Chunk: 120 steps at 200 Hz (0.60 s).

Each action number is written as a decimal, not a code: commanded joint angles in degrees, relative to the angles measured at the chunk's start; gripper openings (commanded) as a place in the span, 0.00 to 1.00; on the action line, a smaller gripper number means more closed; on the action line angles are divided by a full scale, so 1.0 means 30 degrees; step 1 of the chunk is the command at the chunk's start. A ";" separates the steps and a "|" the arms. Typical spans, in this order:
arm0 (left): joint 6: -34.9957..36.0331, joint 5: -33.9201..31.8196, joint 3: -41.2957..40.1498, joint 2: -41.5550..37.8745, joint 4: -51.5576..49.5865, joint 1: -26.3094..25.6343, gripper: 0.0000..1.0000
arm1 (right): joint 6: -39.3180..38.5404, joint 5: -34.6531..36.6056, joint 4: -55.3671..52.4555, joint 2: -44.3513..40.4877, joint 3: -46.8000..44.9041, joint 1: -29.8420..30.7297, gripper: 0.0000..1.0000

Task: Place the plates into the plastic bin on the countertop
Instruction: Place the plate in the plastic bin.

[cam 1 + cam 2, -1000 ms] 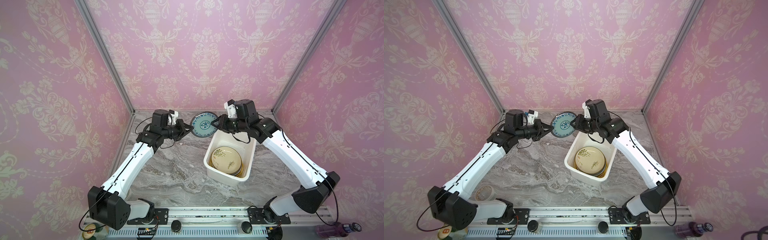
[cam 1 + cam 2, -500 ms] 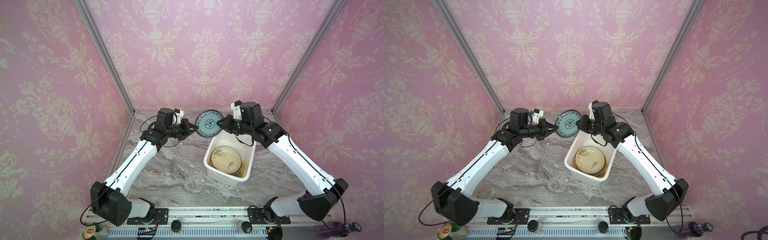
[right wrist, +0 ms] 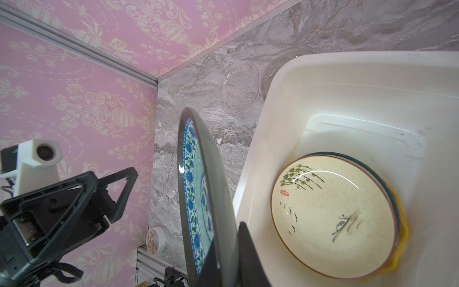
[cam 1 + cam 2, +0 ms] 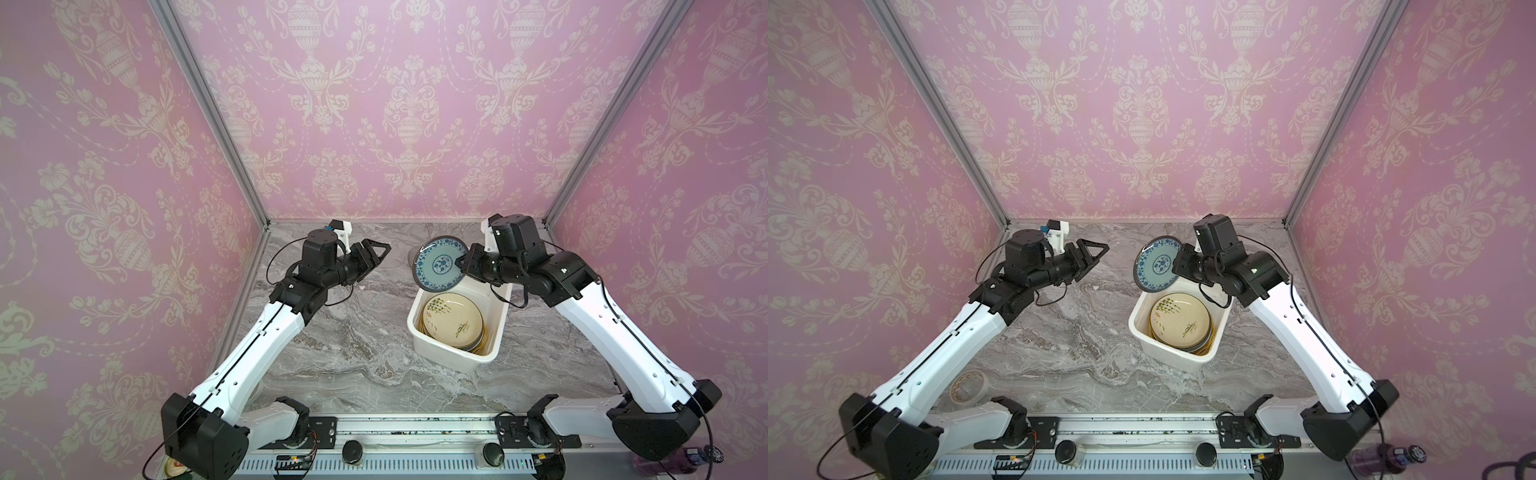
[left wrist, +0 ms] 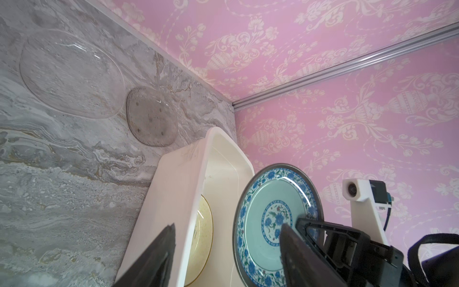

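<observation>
Right tool [image 4: 460, 262] pinches the teal plate [image 4: 438, 264] by its rim, on edge just beyond its tips over the plastic bin [image 4: 449, 356], left tool [image 4: 380, 252] gaping empty: that 1 thin pinch could slip, clipping the rim or cracking the cream plate [image 4: 451, 320] beneath.

The right tool [image 4: 1178, 262] grips the tilted teal plate [image 4: 1156, 267] over the plastic bin [image 4: 1177, 358].

The left pincer [image 4: 380, 252] has let go of the teal plate [image 4: 437, 266]. Its jaws now stand apart and it has drawn back toward the left of the frame. The right pincer [image 4: 462, 262] has clamped onto the plate's rim and carries it alone, shifted rightward over the upper end of the plastic bin [image 4: 451, 357].
</observation>
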 commanded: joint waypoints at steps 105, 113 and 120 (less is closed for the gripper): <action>1.2484 -0.0740 0.2205 0.1009 -0.4117 -0.1680 0.79 | -0.1334 0.1469 -0.4972 0.0275 -0.2756 -0.0148 0.00; 1.3408 -0.0633 0.2414 0.1124 -0.4778 -0.2041 0.79 | -0.1424 0.1332 -0.4927 0.0568 -0.2756 -0.0147 0.00; 1.4238 -0.0447 0.2545 0.1214 -0.5257 -0.2428 0.79 | -0.1483 0.1207 -0.4864 0.0820 -0.2740 -0.0148 0.00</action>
